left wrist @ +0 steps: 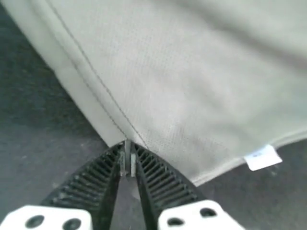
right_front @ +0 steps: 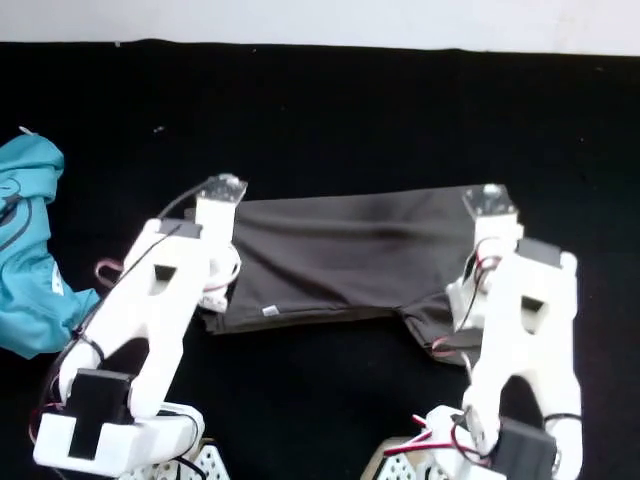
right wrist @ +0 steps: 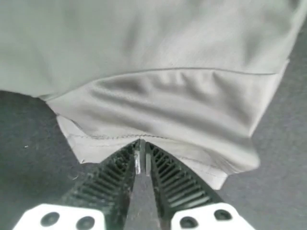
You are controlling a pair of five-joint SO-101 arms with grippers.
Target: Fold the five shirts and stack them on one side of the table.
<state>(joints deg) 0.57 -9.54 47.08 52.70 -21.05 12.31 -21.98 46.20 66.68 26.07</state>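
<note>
On the table (right_front: 350, 110), one dark shirt (right_front: 340, 250) tight in left gripper (left wrist: 127, 156) and right gripper (right wrist: 142, 156); one teal shirt (right_front: 30, 250) apart.

The table (right_front: 330, 110) carries two garments. The spread shirt (right_front: 340, 250) lies flat at the table's centre, between the two arms. The bunched shirt (right_front: 30, 250) lies at the table's left edge, well apart from the spread shirt.

The left gripper (left wrist: 127, 148) pinches the spread shirt's left edge. The right gripper (right wrist: 141, 146) pinches its sleeve hem. A sewn label (right_front: 268, 311) sits on the spread shirt's near edge, beside the left arm.
</note>
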